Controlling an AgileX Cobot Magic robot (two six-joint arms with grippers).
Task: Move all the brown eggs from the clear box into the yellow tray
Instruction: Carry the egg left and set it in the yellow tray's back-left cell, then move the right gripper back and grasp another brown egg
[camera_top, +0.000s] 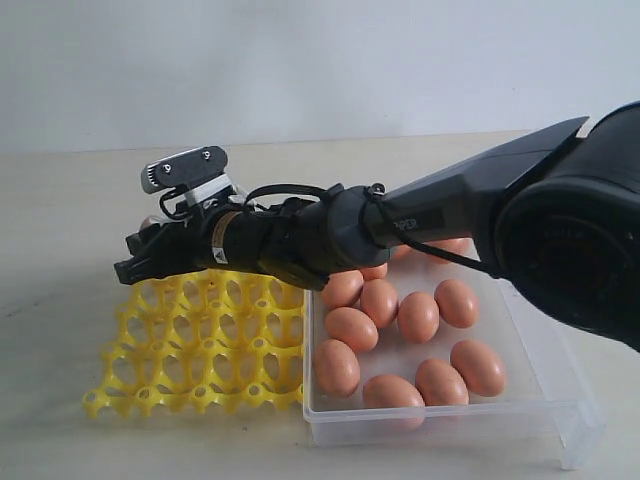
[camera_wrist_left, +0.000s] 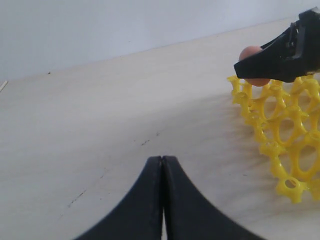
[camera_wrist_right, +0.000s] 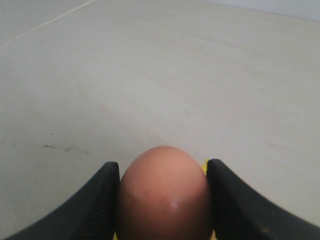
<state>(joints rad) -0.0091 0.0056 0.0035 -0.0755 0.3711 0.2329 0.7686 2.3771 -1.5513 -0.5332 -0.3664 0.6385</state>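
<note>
The right tool (camera_top: 138, 262) pinches one egg (camera_wrist_right: 164, 197) above the yellow tray (camera_top: 150, 400), whose visible cups are empty. Many eggs (camera_top: 418, 316) lie in the clear box (camera_top: 560, 420); the left tool (camera_wrist_left: 162, 165) is pressed together.

My desk (camera_top: 60, 250) is pale, matte, flecked with small dark marks; directly on it, the yellow tray (camera_top: 150, 352) lies left and near; the clear box (camera_top: 440, 420) sits just beside it, on its right.
</note>
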